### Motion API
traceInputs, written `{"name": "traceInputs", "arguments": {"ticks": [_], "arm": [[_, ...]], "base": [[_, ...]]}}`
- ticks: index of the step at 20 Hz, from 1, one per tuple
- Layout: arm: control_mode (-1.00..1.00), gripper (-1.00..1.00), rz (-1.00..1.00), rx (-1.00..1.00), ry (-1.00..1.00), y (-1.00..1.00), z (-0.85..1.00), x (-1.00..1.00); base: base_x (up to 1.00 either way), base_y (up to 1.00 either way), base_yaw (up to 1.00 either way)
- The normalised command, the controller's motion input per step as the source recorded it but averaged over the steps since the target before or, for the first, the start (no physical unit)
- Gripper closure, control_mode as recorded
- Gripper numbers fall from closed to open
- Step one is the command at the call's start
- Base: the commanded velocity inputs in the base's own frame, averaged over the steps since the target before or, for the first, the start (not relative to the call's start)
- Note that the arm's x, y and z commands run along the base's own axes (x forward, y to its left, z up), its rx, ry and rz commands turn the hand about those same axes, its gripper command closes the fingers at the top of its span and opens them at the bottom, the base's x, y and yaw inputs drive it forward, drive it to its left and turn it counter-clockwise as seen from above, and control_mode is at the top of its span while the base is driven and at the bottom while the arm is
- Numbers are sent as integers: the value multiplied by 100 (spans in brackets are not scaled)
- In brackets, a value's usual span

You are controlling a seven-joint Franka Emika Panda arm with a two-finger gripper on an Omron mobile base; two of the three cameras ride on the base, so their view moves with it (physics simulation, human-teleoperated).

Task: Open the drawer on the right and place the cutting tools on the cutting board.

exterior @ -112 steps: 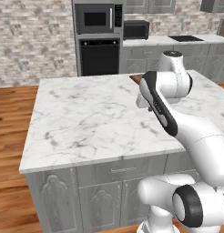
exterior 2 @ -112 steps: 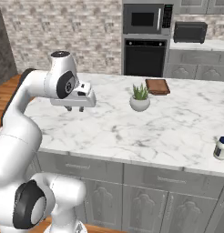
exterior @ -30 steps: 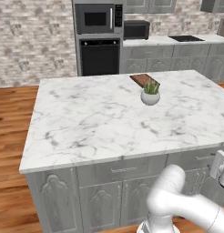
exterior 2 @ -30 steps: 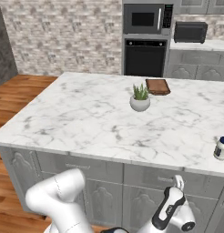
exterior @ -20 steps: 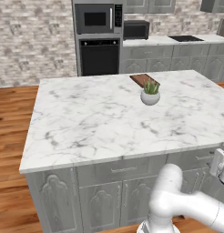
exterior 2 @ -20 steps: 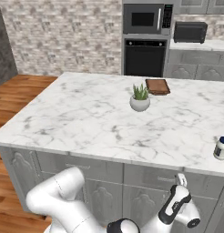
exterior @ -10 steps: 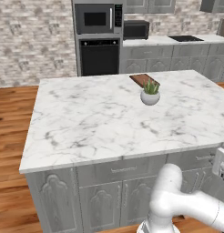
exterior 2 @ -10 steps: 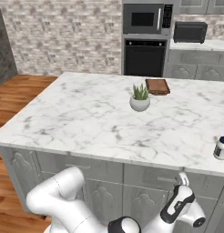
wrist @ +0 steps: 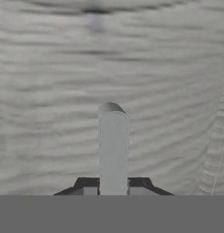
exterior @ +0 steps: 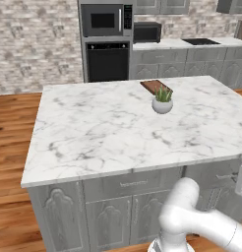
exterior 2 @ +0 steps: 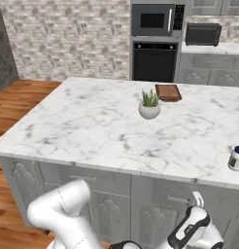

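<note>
The right-hand drawer (exterior 2: 182, 194) of the island is slightly open, its grey front filling the hand view. Its slim bar handle (wrist: 113, 145) runs up between my two dark fingertips (wrist: 88, 184), which sit tight against its sides. My gripper (exterior 2: 196, 198) is pressed to the drawer front below the counter edge and appears at the right edge of the left base view (exterior: 241, 179). The reddish-brown cutting board (exterior 2: 168, 92) lies at the far side of the counter (exterior: 154, 86). The knife and the peeler are hidden.
A small potted plant (exterior 2: 149, 106) in a white bowl stands just in front of the board. A jar with a dark lid (exterior 2: 236, 158) sits near the counter's right front edge. Carved cabinet doors (exterior: 110, 221) run below the drawers.
The hand has pulled back slightly, drawing the drawer out a little over the last second. The things on the counter have not moved.
</note>
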Motion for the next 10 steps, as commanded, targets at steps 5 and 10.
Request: {"name": "traceInputs", "arguments": {"ticks": [5, 10], "arm": [[-100, 100, 0, 0, 0, -10, -24, -100], [-100, 100, 0, 0, 0, -5, -26, -100]], "base": [[0, 0, 0], [0, 0, 0]]}}
